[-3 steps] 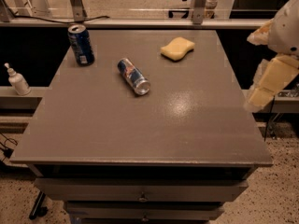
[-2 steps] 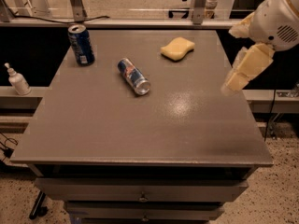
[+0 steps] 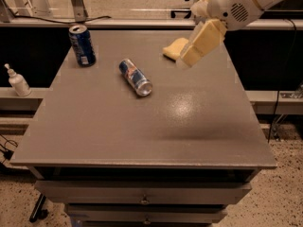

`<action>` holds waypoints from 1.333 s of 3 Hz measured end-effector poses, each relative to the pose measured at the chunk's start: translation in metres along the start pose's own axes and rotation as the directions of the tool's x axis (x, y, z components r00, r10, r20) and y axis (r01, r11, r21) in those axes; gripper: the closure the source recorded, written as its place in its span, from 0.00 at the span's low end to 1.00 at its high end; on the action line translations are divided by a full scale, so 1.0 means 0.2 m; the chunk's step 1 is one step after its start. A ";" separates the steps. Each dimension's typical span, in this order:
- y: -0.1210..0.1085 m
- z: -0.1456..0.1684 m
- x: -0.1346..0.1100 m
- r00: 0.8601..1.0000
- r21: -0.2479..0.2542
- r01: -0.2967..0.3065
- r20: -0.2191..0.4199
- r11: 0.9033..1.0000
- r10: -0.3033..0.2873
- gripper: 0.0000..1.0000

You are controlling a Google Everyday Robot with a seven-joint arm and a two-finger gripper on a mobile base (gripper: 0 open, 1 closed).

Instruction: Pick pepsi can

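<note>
The pepsi can [image 3: 82,45] stands upright at the far left of the grey table [image 3: 142,126]; it is dark blue with a silver top rim and a small white label patch. A slimmer blue-and-silver can with red marks [image 3: 135,77] lies on its side near the table's middle. My gripper [image 3: 191,56] hangs from the white arm at the upper right, above the table's far right part, well to the right of the pepsi can and apart from it. It holds nothing that I can see.
A yellow sponge [image 3: 174,49] lies at the far side of the table, partly behind the gripper. A white pump bottle [image 3: 18,81] stands on a lower ledge to the left. Drawers run along the table's front.
The arm has swung in from the right edge toward the left and up over the table, now in front of the sponge. The cans have not moved.
</note>
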State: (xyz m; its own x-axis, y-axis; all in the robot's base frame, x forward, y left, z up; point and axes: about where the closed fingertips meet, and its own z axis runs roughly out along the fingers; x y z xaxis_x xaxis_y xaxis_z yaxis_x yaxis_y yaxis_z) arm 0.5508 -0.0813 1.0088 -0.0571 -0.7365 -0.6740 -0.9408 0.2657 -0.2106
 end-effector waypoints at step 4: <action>-0.13 0.59 -0.23 0.981 -0.062 -0.045 0.188 0.997 0.056 0.00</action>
State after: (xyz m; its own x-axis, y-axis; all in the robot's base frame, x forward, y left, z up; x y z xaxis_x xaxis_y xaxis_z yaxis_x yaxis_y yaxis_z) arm 0.6177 0.0185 0.9623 -0.0459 -0.5907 -0.8056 -0.9561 0.2597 -0.1360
